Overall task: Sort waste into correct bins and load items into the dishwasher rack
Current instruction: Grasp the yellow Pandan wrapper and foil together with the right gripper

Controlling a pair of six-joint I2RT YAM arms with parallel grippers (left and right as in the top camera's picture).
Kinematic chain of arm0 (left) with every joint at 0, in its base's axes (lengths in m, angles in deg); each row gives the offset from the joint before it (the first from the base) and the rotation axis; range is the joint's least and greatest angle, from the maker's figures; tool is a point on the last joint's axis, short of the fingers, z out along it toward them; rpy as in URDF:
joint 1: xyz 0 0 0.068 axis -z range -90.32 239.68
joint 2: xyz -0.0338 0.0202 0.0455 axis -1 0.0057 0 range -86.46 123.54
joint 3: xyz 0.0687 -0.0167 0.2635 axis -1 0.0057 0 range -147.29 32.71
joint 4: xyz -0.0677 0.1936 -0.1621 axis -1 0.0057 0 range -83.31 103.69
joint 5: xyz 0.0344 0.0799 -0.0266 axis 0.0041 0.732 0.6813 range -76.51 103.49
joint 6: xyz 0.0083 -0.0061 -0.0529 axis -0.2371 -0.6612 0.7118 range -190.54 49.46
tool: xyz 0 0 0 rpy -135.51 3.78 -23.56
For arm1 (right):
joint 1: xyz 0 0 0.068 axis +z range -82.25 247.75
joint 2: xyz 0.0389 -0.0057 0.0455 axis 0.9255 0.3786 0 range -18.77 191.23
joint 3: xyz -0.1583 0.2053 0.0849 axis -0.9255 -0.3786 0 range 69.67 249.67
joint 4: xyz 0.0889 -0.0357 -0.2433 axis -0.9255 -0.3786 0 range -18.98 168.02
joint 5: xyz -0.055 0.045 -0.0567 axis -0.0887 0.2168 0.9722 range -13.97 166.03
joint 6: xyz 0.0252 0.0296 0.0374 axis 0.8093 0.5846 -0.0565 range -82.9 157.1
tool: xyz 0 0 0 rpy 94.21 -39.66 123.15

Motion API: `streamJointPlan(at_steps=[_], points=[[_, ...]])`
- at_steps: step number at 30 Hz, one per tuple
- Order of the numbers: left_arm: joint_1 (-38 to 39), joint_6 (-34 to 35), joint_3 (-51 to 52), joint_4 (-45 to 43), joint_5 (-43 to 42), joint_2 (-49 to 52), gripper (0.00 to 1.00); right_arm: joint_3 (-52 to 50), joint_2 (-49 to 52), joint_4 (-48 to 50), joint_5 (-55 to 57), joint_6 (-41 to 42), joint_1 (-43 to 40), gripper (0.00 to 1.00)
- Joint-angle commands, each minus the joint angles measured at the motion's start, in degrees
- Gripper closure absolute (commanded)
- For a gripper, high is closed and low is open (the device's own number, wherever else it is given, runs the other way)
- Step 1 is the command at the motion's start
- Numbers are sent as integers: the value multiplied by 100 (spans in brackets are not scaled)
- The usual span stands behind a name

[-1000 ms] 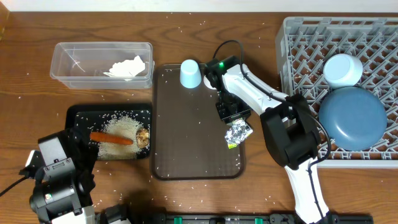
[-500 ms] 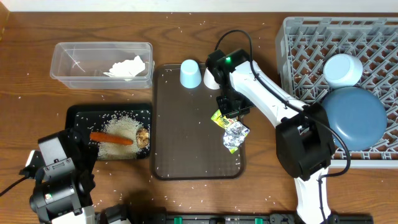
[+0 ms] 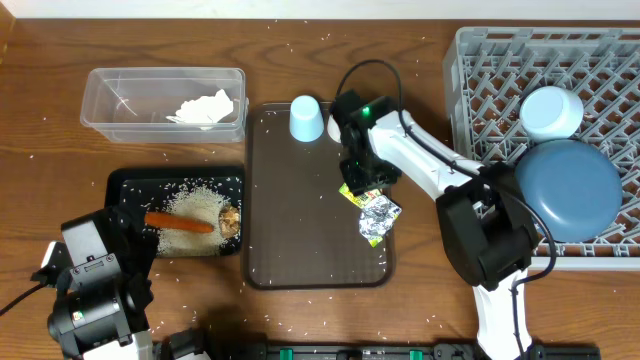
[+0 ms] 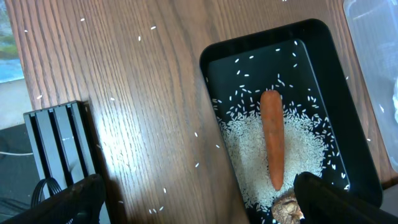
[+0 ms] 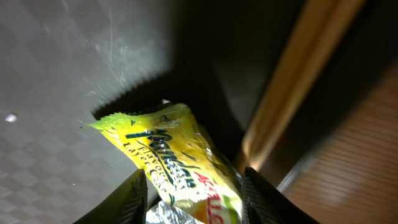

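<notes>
My right gripper (image 3: 362, 172) is over the right part of the brown serving tray (image 3: 300, 240). Its fingers (image 5: 191, 202) are part open around the yellow-green snack wrapper (image 5: 177, 168), which also shows in the overhead view (image 3: 351, 192). The crumpled silver wrapper (image 3: 378, 217) lies just below it. The carrot (image 3: 180, 221) (image 4: 272, 146), brown lump (image 3: 230, 220) (image 4: 285, 210) and rice (image 3: 197, 204) lie in the black tray (image 3: 124, 186). The tissue (image 3: 205, 107) is in the clear tub (image 3: 100, 100). My left gripper (image 4: 199, 202) is open over the near edge of the black tray.
A pale-blue cup (image 3: 306, 118) stands upside down at the serving tray's back edge. The grey rack (image 3: 480, 60) at the right holds a dark-blue plate (image 3: 567, 190) and a pale-blue bowl (image 3: 550, 112). Rice grains are scattered on the table. A blurred wooden strip (image 5: 305, 81) crosses the right wrist view.
My right gripper has moved left and slightly forward. The yellow-green wrapper end has come into view, still against the silver wrapper. The left arm has not moved.
</notes>
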State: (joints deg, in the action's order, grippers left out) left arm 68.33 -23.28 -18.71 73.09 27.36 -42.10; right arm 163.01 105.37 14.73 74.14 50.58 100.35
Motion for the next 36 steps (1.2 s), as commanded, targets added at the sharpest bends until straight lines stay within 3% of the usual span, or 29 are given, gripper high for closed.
streamJointPlan(at_steps=[1,4,10,26,27,28,30,31,36], points=[[-28,-74,-87,22,48,7,2,-133,-37,81,-138,-201,61,57],[-28,-74,-87,22,50,7,2,-131,-37,101,-138,-243,70,67],[-28,-74,-87,22,48,7,2,-109,-39,61,-138,-236,81,99],[-28,-74,-87,22,50,7,2,750,-461,-498,-975,-286,81,99],[-28,-74,-87,22,50,7,2,750,-472,-522,-973,-289,81,96],[-28,-74,-87,22,48,7,2,750,-481,-562,-960,-328,81,78],[-28,-74,-87,22,50,7,2,717,-472,-614,-931,-514,81,29],[-28,-74,-87,22,50,7,2,667,-455,-608,-876,-638,81,25],[-28,-74,-87,22,50,7,2,267,-411,-304,-872,-1073,87,31]])
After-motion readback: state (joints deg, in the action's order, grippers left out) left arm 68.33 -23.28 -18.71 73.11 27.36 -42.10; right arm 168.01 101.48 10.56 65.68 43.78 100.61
